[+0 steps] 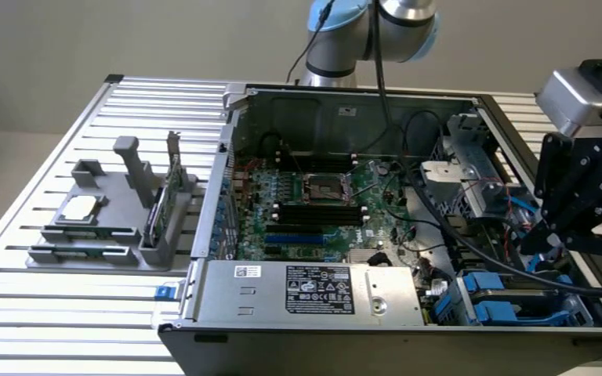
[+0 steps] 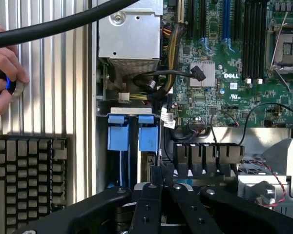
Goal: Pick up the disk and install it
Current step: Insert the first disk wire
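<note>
Two blue-fronted carriers sit side by side in the computer case's [image 1: 220, 204] drive bay: the disk [image 2: 147, 136], its metal body hidden, and a second carrier [image 2: 121, 136]. The gripper [image 2: 156, 171] hangs just beside the disk, fingers pressed together. A person's hand [image 2: 4, 73], cut off, lies over the slatted aluminium table [image 1: 81, 313].

The one word I can make out is the brand "DELL" [image 2: 233, 75], in white letters on the green motherboard [image 2: 219, 105], just beside its small silver heatsink [image 2: 202, 74]. In front of the motherboard, the power supply [image 1: 385, 301] carries a dark label [image 1: 320, 288] and a small white sticker [image 1: 248, 271], both too fine to read.
</note>
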Action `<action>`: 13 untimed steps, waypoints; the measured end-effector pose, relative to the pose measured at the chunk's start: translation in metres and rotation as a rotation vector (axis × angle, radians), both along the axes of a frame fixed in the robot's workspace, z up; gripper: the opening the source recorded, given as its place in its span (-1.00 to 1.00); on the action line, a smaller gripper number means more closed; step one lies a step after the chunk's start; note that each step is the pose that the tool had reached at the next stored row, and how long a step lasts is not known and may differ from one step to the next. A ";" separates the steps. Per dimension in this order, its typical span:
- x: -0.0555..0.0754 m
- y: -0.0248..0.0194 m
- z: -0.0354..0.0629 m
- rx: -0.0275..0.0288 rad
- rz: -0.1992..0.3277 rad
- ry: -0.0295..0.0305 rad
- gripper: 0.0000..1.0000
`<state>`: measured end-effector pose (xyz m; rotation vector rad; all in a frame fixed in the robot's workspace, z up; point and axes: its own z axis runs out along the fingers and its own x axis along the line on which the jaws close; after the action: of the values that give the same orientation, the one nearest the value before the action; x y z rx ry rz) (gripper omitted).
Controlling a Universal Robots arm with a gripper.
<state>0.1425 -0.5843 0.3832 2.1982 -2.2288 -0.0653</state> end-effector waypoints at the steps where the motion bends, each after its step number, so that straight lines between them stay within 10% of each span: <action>1: 0.000 0.0000 0.0008 0.0001 -0.013 -0.0001 -0.73; 13: 0.000 0.0000 0.0053 0.0001 -0.177 -0.0022 -0.73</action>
<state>0.1425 -0.5843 0.3885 1.9960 -2.4185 -0.0642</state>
